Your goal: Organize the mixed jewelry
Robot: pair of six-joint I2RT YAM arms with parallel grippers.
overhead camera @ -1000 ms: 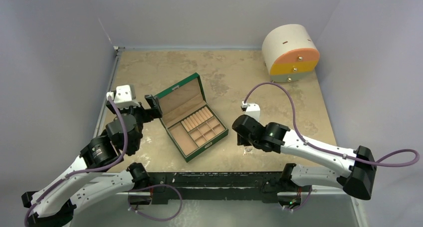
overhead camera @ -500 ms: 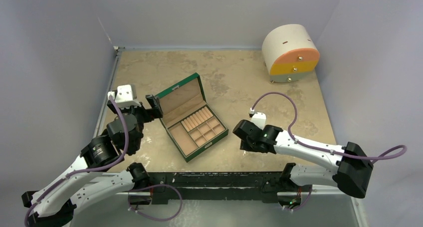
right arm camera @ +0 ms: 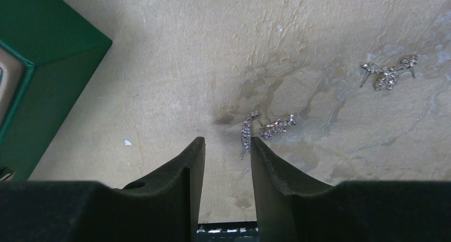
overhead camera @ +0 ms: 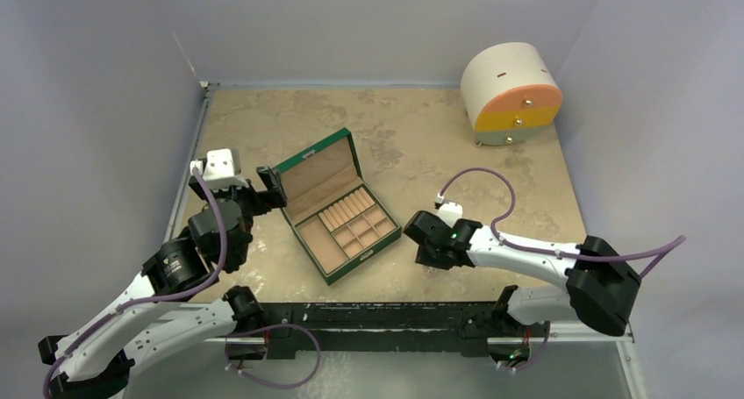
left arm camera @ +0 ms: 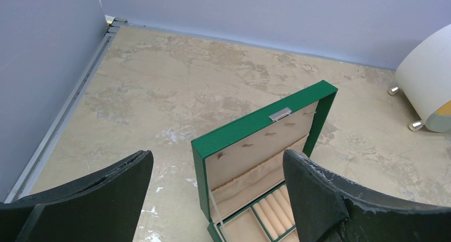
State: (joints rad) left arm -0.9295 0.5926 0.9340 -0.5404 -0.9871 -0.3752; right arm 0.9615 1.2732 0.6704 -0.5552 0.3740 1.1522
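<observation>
Dangly earrings (right arm camera: 268, 129), right gripper (right arm camera: 226, 146) angled down just beside them, narrowly parted, empty

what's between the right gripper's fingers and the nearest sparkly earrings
Nothing but bare table, as the right wrist view shows. The earring pair lies just past the tip of one of the right gripper's fingers, to the side of their gap.

Top external: high behind the near edge, angled down over the whole surface (overhead camera: 395, 127). Left wrist: high, facing the far wall (left arm camera: 266, 8) across the open green box (left arm camera: 250, 151). Right wrist: very close, looking straight down. Box shared by all three.
</observation>
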